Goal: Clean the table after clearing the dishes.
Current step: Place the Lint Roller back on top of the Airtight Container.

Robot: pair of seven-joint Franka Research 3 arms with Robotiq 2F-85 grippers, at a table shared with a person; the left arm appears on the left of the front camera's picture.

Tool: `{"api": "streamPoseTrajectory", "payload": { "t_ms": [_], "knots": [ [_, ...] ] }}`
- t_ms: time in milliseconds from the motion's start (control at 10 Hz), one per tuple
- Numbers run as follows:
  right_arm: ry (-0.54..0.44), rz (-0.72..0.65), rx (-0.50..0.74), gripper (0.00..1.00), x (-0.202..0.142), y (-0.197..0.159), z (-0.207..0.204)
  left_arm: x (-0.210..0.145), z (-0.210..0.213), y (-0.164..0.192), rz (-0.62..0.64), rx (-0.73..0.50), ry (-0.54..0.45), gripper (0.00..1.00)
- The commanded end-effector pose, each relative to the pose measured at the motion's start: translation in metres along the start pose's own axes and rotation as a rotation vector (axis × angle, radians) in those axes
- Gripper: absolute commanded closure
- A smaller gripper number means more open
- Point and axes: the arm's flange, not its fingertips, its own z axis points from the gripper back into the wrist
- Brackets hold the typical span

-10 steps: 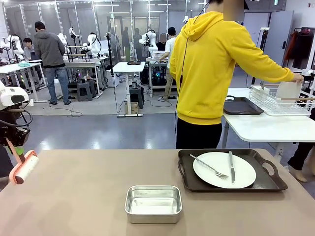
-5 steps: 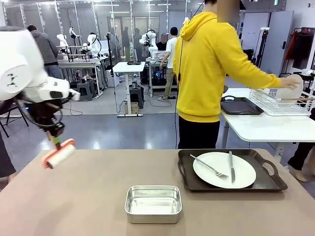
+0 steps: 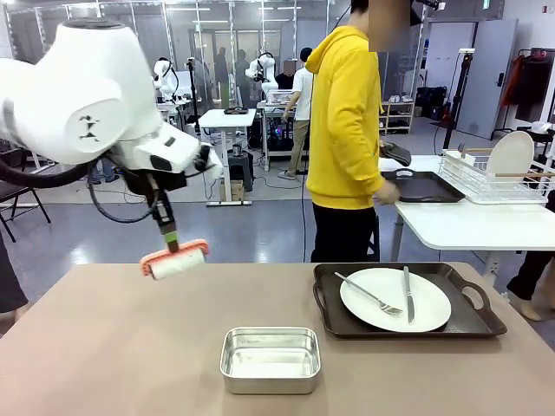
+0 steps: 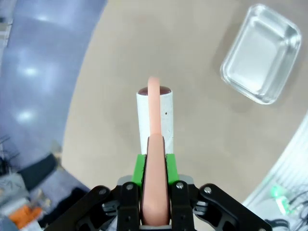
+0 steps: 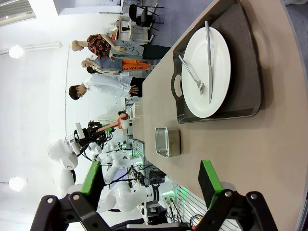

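The left tool (image 4: 155, 166) is clamped narrow on the salmon handle of a lint roller (image 3: 176, 260). The roller's white roll hangs over the counter (image 3: 104, 347) near its far edge, towards the left corner. The plate (image 3: 395, 299), with fork (image 3: 368, 293) and knife (image 3: 408, 295) on it, sits on a black tray (image 3: 473, 322) by the far right corner, well apart from that tool. A steel pan (image 3: 270, 358) lies between them, closer to the near edge. The right tool (image 5: 150, 185) stands wide and empty, well apart from the tray.

This is a lab hall. Rows of white work tables (image 3: 227, 115) stand on a glossy grey floor (image 3: 251, 234), with glass partitions (image 3: 217, 35) behind.
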Motion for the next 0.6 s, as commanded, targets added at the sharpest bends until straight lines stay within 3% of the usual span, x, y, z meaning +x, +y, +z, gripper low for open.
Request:
{"api": "streamPoseTrajectory", "payload": {
  "t_ms": [0,200,500],
  "knots": [
    [-0.003,0.004,0.002,0.0,-0.002,0.002,0.001,0.03,-0.004,-0.014,-0.182,-0.03,-0.027,0.79],
    [-0.003,0.004,0.002,0.0,-0.002,0.002,0.001,0.068,-0.014,-0.055,-0.33,-0.118,-0.045,0.79],
    [-0.003,0.004,0.002,0.0,-0.002,0.002,0.001,0.097,-0.014,-0.105,-0.406,-0.227,-0.093,0.79]
  ]
}}
